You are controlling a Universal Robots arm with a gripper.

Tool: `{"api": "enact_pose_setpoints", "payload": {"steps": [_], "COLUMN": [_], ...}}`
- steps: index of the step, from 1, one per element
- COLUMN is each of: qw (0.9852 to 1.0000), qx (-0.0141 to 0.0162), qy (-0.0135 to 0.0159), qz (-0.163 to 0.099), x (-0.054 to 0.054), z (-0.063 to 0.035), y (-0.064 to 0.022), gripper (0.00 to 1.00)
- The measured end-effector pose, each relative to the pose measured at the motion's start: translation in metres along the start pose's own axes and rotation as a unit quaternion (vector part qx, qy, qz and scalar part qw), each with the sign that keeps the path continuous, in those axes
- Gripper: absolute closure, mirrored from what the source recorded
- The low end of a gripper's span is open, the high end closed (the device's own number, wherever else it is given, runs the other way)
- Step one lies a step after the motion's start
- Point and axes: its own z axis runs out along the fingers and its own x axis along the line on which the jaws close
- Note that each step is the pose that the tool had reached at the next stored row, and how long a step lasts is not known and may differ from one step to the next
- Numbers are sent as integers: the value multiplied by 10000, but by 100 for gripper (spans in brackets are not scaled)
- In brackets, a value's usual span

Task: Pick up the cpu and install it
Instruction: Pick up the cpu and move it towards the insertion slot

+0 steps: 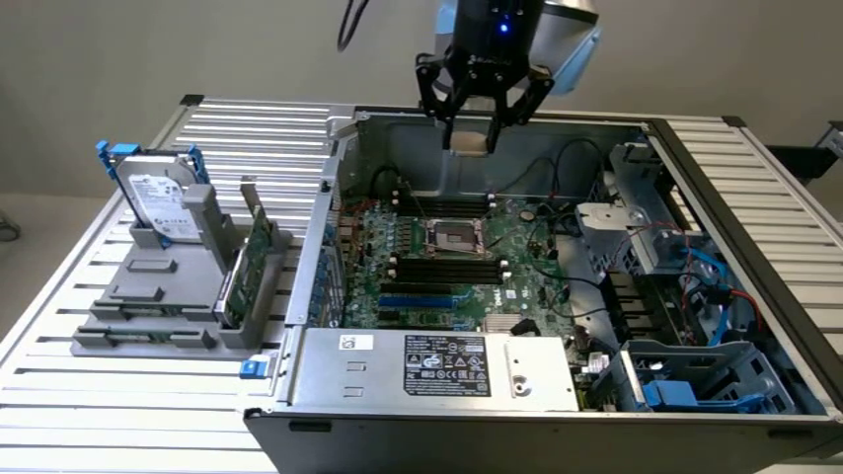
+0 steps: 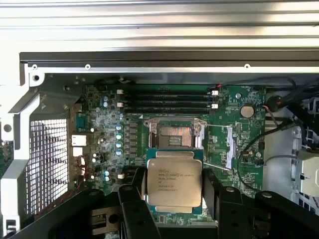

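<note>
Arm: comes down from above at the far side of the open computer case (image 1: 324,296), wrist pointing straight down, a blue light lit on its body.
Gripper (image 1: 472,144): hangs above the far part of the motherboard (image 1: 435,281), well clear of the board, just short of the case's far wall.
Fingers (image 2: 135,195): clamped on the cpu, one dark finger against each of two opposite edges.
Cpu (image 2: 174,180): held flat and level between the fingers, silvery lid with printed text facing the wrist camera, green edge showing around the lid.
CPU socket (image 1: 457,235): in the middle of the motherboard, its metal frame open and the coppery contact field bare. In the wrist view the socket (image 2: 174,135) lies just beyond the cpu's far edge, not directly beneath it.
Memory slots (image 2: 167,99): black rows on the far side of the socket, more on its near side.
Power supply (image 1: 435,363): silver box with labels along the case's near edge.
Drive cages (image 1: 698,380): at the exterior view's right inside the case, with blue and red cables.
Hard drive (image 1: 161,202): upright in a grey holder (image 1: 158,296) on the slatted table (image 1: 106,415), at the exterior view's left, outside the case.
Green circuit card (image 1: 245,262): upright in the same holder, between the hard drive and the case.
</note>
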Motion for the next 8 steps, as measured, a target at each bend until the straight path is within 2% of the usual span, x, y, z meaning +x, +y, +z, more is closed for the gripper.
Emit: {"api": "enact_pose_setpoints", "payload": {"steps": [4,6,8], "qw": [10000,10000,10000], "qx": [-1,-30,-32], "qy": [0,0,4], "qz": [0,-2,-1], "x": [-4,-6,-8], "z": [80,99,98], "y": [111,124,124], "gripper": [45,45,45]}}
